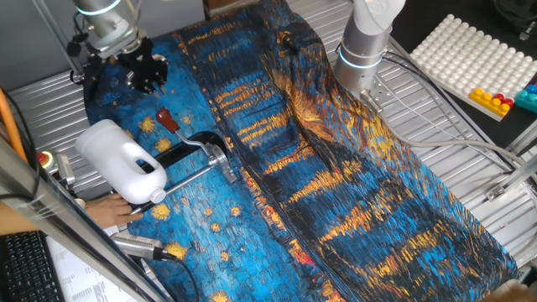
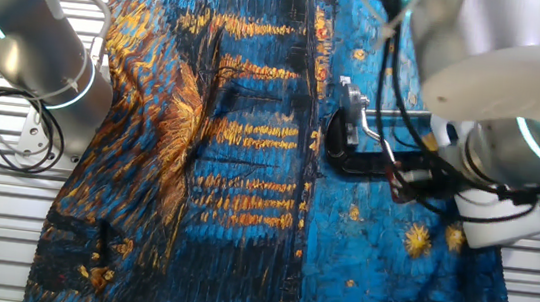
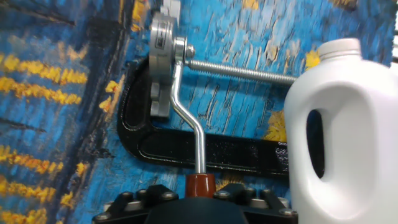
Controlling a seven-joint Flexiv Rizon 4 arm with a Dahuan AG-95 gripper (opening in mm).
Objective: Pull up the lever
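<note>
A big white plastic jug (image 1: 120,159) lies on its side on a blue and gold painted cloth (image 1: 352,193), touching the long silver threaded rod (image 1: 197,178) of the black clamp frame (image 3: 205,149). In the hand view the jug fills the right side. A white bumpy tray (image 1: 470,50) holding red and yellow pieces (image 1: 493,101) sits well apart, at the table's far corner. A black keyboard (image 1: 25,268) shows at the near edge.
</note>
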